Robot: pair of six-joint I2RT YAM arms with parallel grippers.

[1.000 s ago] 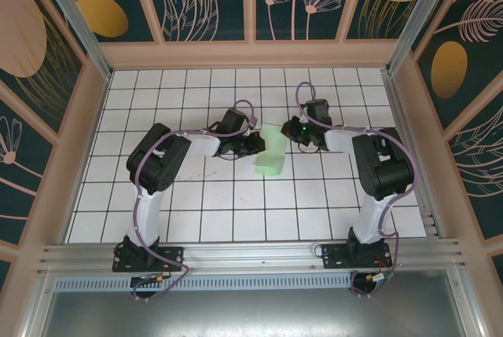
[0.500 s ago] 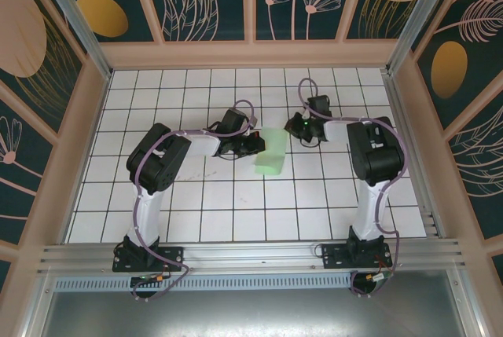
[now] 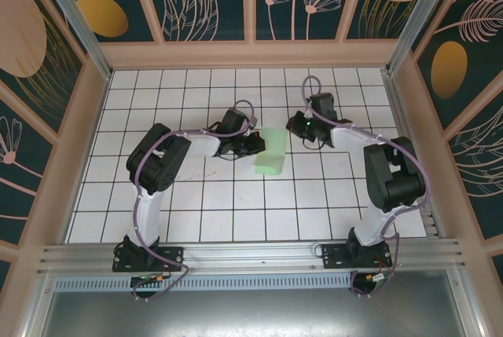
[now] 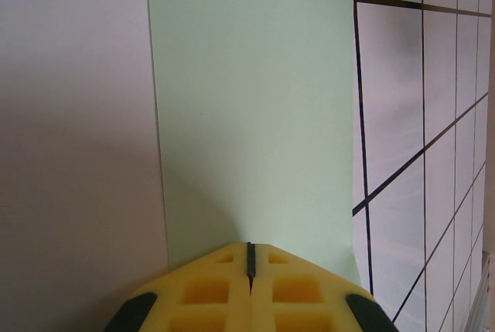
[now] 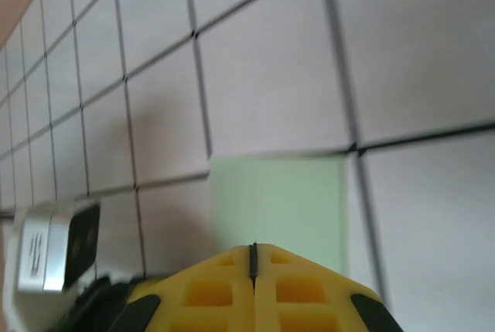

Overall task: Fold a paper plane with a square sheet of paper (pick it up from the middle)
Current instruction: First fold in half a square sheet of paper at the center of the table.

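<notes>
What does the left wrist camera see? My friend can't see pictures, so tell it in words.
A pale green sheet of paper stretches away from the left pincer, whose yellow tips are shut on its near edge. A white gridded table shows to its right.

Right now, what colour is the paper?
The paper is pale mint green, plain and unmarked; clearest in the left wrist view.

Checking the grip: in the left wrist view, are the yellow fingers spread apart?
No, the left gripper has its yellow pads pressed together along a thin seam, at the edge of the green paper.
</notes>
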